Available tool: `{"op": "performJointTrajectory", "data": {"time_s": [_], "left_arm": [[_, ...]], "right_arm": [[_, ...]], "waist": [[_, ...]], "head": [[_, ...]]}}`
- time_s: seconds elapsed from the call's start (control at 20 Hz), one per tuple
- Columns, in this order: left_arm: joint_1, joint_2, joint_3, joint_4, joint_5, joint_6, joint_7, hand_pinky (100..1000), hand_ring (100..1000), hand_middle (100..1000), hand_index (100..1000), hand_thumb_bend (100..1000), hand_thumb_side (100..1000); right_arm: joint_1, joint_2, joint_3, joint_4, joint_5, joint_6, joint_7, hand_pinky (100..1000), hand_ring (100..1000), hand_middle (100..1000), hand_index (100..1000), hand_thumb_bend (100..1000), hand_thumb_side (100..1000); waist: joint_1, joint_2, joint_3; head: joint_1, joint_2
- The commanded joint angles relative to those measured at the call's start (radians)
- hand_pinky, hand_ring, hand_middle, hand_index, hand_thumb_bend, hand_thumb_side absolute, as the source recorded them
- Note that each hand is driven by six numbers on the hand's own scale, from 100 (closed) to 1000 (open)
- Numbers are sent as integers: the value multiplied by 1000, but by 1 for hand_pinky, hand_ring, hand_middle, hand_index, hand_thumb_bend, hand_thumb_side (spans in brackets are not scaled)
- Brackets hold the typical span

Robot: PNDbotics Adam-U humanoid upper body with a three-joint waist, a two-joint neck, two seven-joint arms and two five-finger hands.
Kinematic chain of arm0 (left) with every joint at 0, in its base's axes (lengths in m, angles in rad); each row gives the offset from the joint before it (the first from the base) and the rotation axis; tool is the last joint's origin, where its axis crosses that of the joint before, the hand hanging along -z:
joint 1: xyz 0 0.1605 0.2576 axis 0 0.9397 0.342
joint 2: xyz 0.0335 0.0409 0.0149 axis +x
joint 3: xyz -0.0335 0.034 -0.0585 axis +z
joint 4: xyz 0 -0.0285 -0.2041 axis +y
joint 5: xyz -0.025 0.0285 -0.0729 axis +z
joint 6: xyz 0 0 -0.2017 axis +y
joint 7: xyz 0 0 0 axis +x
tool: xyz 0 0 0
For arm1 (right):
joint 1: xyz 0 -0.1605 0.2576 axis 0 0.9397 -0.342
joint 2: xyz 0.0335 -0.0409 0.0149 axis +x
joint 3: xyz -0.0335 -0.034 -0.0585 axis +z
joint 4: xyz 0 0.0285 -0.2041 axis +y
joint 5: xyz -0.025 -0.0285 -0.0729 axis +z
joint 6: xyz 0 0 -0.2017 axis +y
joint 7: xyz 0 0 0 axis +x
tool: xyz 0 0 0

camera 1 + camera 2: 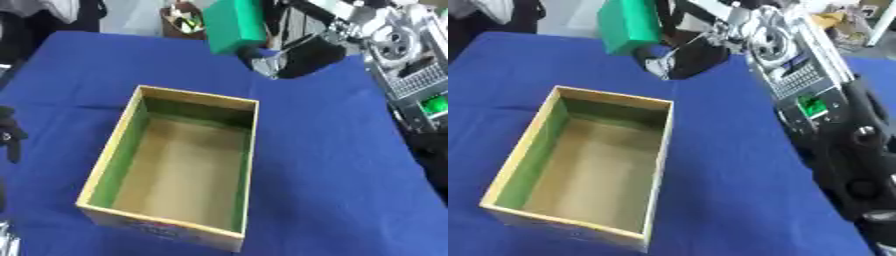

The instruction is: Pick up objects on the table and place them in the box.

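An open cardboard box (248, 150) with green-tinted inner walls sits in the middle of the blue table (332, 175), and nothing lies inside it. My right arm comes in from the right, and my right hand (293, 57) is over the far part of the table. Its fingers are curled on the lower edge of a green box (234, 25), which is held tilted in the air above the table's far edge. My left hand (9, 132) shows at the left edge, fingers relaxed and holding nothing.
My right forearm (798, 75), silver with a green light, crosses the table's right side. A brown container (182, 22) with small items stands beyond the far edge. Bare blue cloth surrounds the cardboard box.
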Motion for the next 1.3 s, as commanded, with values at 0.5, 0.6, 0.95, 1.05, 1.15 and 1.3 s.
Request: {"op": "performJointTrajectory", "data": {"time_s": [0.5, 0.6, 0.95, 1.05, 1.15, 1.3], "left_arm": [[-23, 27, 33, -19, 2, -30, 94, 101, 357, 381, 517, 100, 882], [-25, 28, 34, -19, 3, -34, 106, 101, 357, 380, 516, 100, 883], [-28, 29, 27, -19, 8, -44, 97, 100, 355, 378, 513, 100, 883], [-29, 29, 27, -19, 9, -44, 96, 100, 355, 378, 512, 100, 883], [-29, 28, 26, -19, 10, -43, 94, 100, 355, 378, 512, 100, 882], [-28, 27, 27, -19, 10, -40, 92, 100, 355, 378, 512, 100, 882]], "right_arm": [[66, 122, 64, 80, 201, -19, -24, 602, 862, 300, 143, 100, 212], [74, 137, 82, 112, 246, -31, -15, 597, 863, 302, 144, 100, 215], [82, 167, 128, 226, 327, -87, 12, 593, 870, 341, 184, 100, 220], [83, 171, 137, 251, 330, -106, 33, 604, 886, 366, 211, 100, 225], [84, 174, 141, 271, 328, -125, 61, 626, 912, 428, 318, 100, 226], [84, 175, 141, 279, 318, -157, 105, 683, 981, 563, 539, 100, 224]], "waist": [[3, -28, 7], [2, -28, 11], [-1, -28, 16], [-3, -28, 18], [-4, -27, 19], [-5, -28, 19]], "head": [[-15, -8], [-16, -7], [-20, -8], [-20, -8], [-20, -9], [-19, -8]]}}
